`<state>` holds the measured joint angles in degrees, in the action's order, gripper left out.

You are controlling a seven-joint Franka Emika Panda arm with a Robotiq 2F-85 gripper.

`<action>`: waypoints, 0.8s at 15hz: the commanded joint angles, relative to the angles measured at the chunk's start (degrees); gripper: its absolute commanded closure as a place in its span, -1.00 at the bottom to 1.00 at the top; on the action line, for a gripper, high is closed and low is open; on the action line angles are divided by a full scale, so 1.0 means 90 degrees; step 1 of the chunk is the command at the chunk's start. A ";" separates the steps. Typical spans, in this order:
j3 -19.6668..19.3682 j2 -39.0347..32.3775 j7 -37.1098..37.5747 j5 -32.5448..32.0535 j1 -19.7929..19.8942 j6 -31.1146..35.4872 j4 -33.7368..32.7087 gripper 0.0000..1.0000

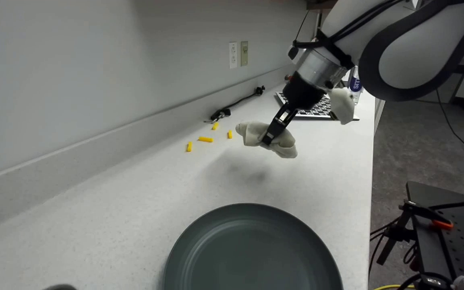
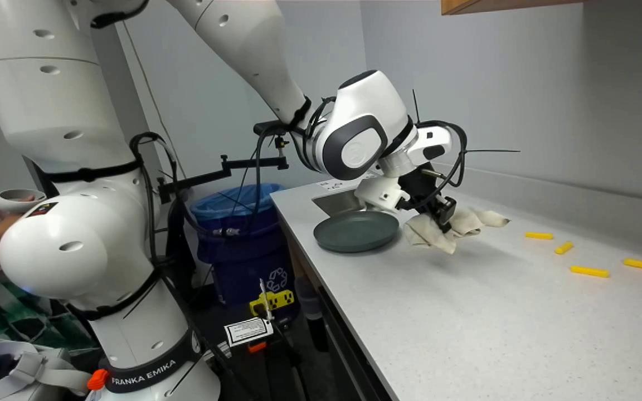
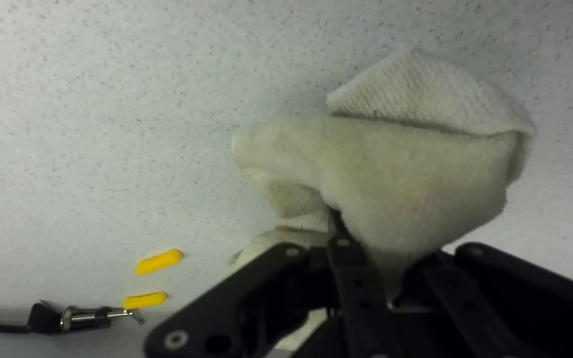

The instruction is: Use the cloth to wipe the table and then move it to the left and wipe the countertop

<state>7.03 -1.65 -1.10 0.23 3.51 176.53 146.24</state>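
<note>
The off-white cloth (image 1: 285, 146) hangs bunched from my gripper (image 1: 268, 139), which is shut on its middle so that folds stick out on both sides. A soft shadow on the white countertop (image 1: 107, 217), the same surface as the table, shows the cloth held a little above it. In an exterior view the cloth (image 2: 431, 234) droops beside the plate, the gripper (image 2: 444, 223) tilted downward over it. Seen from the wrist, the cloth (image 3: 416, 184) covers the fingertips and bulges up between the dark fingers (image 3: 351, 278).
A round dark grey-green plate (image 1: 252, 249) lies near the counter's edge, with a sink (image 2: 339, 203) behind it. Several yellow pieces (image 2: 588, 272) and a black cable (image 1: 242, 100) lie toward the backsplash (image 1: 75, 161). A keyboard-like panel (image 1: 316, 108) and bottle (image 1: 355, 82) stand farther along.
</note>
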 commanded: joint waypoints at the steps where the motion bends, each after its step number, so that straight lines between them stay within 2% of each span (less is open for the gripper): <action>1: -0.0053 -0.0230 0.0459 -0.0320 -0.0061 -0.0124 -0.0303 0.93; 2: -0.0041 -0.0275 0.0521 -0.0305 -0.0077 -0.0176 -0.0346 0.24; 3: 0.0000 -0.0302 0.0523 -0.0227 -0.0100 -0.0246 -0.0375 0.22; 4: -0.0153 -0.0334 0.0391 -0.0044 -0.0309 -0.0317 -0.0408 0.11; 10: -0.0154 -0.0332 0.0377 -0.0020 -0.0507 -0.0780 -0.0494 -0.82; 11: -0.0148 -0.0300 0.0363 -0.0020 -0.0528 -0.0852 -0.0502 -0.95; 12: -0.0146 -0.0260 0.0365 -0.0036 -0.0551 -0.0921 -0.0504 -1.00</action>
<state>6.72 -4.94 1.93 -0.50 0.25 171.03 142.61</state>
